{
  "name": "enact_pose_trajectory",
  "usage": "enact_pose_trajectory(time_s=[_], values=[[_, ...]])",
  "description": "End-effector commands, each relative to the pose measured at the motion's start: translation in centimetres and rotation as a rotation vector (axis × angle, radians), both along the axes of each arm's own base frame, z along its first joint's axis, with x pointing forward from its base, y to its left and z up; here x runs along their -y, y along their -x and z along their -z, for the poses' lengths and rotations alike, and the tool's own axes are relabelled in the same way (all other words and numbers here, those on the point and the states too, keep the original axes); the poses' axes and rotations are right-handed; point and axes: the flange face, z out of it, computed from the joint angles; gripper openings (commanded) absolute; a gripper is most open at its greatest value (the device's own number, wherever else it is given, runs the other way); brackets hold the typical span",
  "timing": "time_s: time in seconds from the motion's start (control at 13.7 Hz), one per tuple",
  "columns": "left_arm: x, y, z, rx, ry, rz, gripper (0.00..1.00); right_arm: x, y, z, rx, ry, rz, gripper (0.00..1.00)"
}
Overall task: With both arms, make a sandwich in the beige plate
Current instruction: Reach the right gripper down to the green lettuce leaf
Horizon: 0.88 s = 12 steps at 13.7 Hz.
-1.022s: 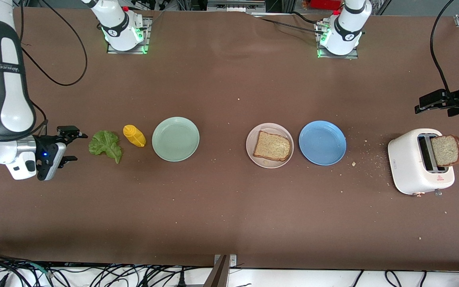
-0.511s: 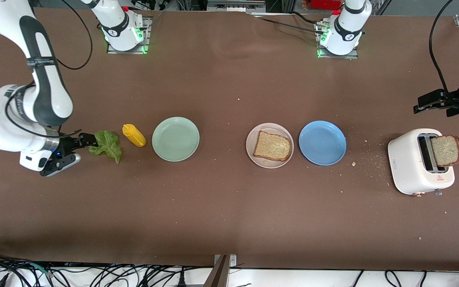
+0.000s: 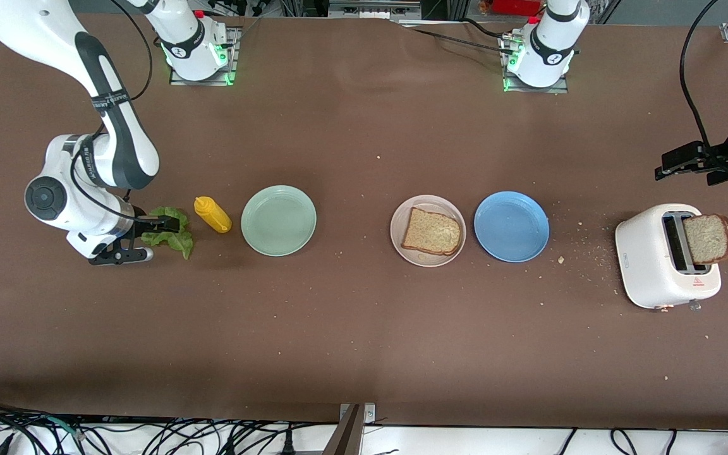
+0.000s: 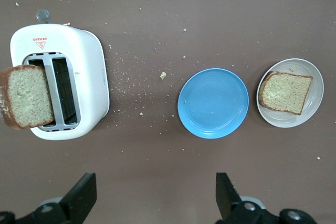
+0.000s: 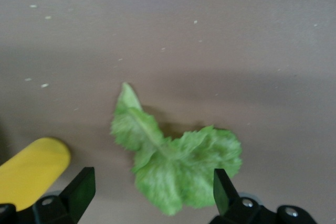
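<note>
Two tools in view; right tool (image 3: 149,239) was spread wide over the lettuce leaf (image 3: 168,231), one finger on each side of the leaf in the right wrist view, nothing gripped; whether the fingertips (image 5: 79,191) touched the leaf or the surface (image 3: 351,328), cannot tell. Left tool (image 3: 686,161) hung over the left arm's end of the surface, above the white toaster (image 3: 664,256); fingers spread wide, holding nothing; left arm waited.

Leaf lay flat on the brown surface near the right arm's end, just beside the yellow mustard bottle (image 3: 213,214); bottle lay on its side between leaf and mint-green plate (image 3: 279,220). Beige plate (image 3: 404,222) sat around mid-surface with one bread slice (image 3: 432,231) lying flat on it; blue plate (image 3: 511,226) just beside it toward the left arm's end, bare. Second bread slice (image 3: 708,238) stood tilted in the toaster's slot, sticking out over the toaster's edge. Left wrist view showed toaster (image 4: 60,82), tilted slice (image 4: 26,97), blue plate (image 4: 213,103) and beige plate (image 4: 315,98) with its slice (image 4: 286,93) in a row.

Crumbs were scattered on the surface, densest between blue plate and toaster. Both arm bases stood at the surface's edge farthest from the front camera, green lights on; cables ran along the edge nearest the front camera.
</note>
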Motion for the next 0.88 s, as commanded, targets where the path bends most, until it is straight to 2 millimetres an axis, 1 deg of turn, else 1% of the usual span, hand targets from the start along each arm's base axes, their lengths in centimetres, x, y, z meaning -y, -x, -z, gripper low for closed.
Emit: enact_pose_trajectory(time_s=[0.0, 0.29, 0.51, 0.58, 0.73, 0.8], values=[[0.1, 0.0, -0.3, -0.003, -0.002, 0.001, 1.0, 0.4, -0.3, 2.0, 0.046, 0.054, -0.027, 1.0], [0.3, 0.0, -0.3, -0.003, -0.004, 0.003, 1.0, 0.3, -0.1, 4.4, 0.039, 0.048, 0.001, 1.0], [0.5, 0.0, -0.3, -0.003, -0.004, 0.006, 1.0, 0.3, 0.0, 5.2, 0.034, 0.049, 0.011, 0.99], [0.6, 0.0, -0.3, -0.003, -0.003, 0.009, 1.0, 0.3, 0.1, 5.4, 0.031, 0.049, 0.011, 0.95], [0.7, 0.0, -0.3, -0.003, -0.003, 0.009, 1.0, 0.1, 0.1, 5.9, 0.032, 0.048, 0.006, 0.79], [0.8, 0.0, -0.3, -0.003, -0.003, 0.012, 1.0, 0.1, 0.1, 5.9, 0.031, 0.048, 0.006, 0.61]])
